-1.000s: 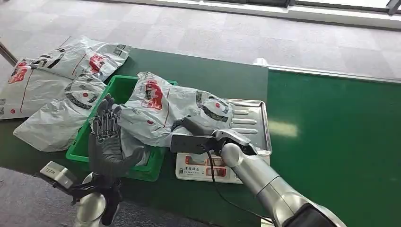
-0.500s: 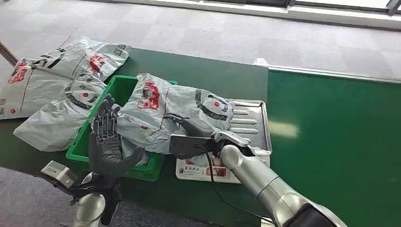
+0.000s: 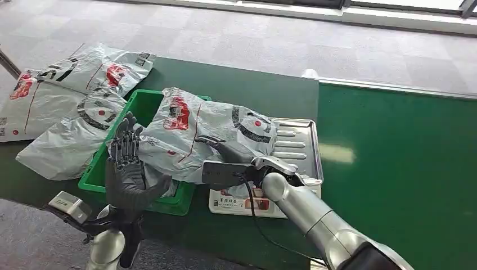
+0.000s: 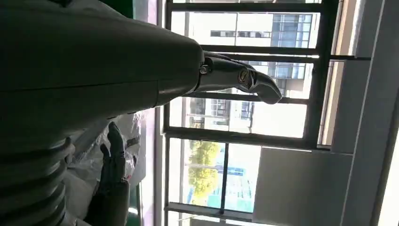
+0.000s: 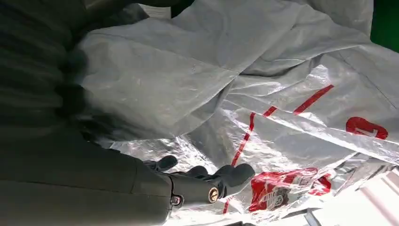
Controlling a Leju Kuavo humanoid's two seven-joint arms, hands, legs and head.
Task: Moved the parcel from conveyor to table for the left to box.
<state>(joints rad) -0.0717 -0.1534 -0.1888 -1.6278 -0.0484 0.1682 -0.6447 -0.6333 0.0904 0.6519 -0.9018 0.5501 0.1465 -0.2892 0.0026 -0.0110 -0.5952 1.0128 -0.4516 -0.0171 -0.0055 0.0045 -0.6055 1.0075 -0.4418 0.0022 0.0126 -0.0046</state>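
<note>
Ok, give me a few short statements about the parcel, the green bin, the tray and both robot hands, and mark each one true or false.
1. The grey plastic parcel with red print drapes over the green plastic bin and the ribbed metal tray. True.
2. The right hand hangs well clear of that parcel. False: it rests against the parcel's near side.
3. The left hand is raised with fingers spread, holding nothing. True.
4. The green bin stands on the floor. False: it stands on the dark green table.
5. More grey parcels lie on the table beside the bin. True.
</note>
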